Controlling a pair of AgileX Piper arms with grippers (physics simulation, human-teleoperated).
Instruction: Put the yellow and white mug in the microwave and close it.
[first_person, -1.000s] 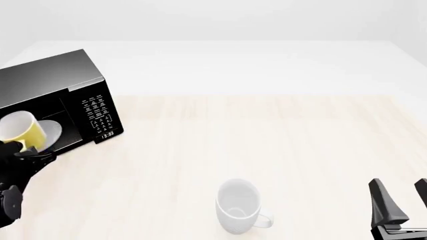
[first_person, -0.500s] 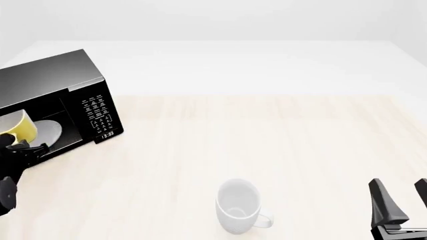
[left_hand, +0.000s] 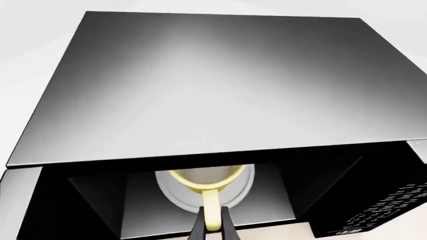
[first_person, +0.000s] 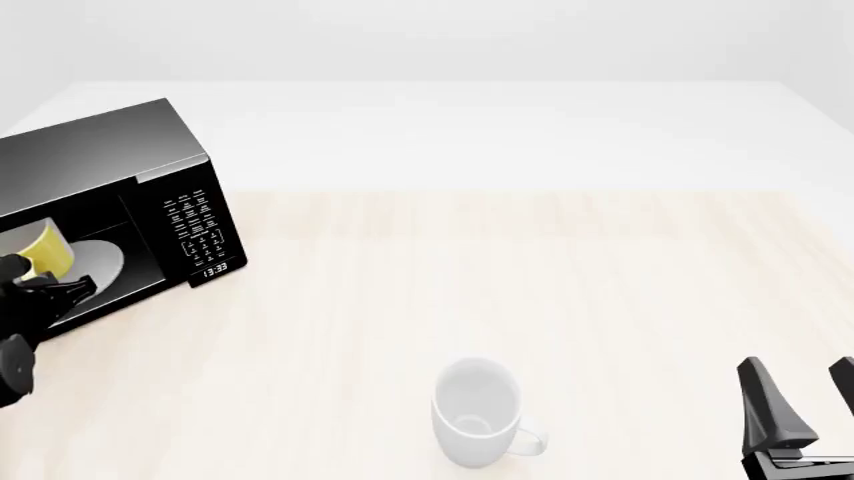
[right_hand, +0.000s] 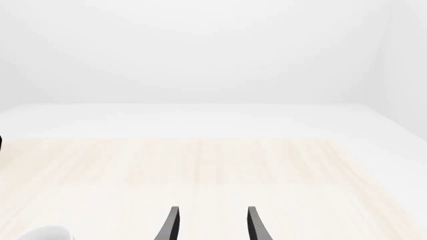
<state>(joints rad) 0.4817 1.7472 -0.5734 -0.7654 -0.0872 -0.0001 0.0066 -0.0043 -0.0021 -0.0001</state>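
Left tool (left_hand: 212, 226) clamped on handle of yellow and white mug (left_hand: 203, 181), inside open microwave (first_person: 127, 170) above turntable (left_hand: 175, 196); right tool (right_hand: 211, 220) spread, empty, over counter (first_person: 534, 290); white mug (first_person: 477, 412) nearby.

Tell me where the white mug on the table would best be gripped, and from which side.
Probably by its loop handle, coming straight down from above: the white mug stands upright with the mouth up and the handle sticking out toward the right arm's side. The open right tool sits nearest. Pinching the rim is a fallback.
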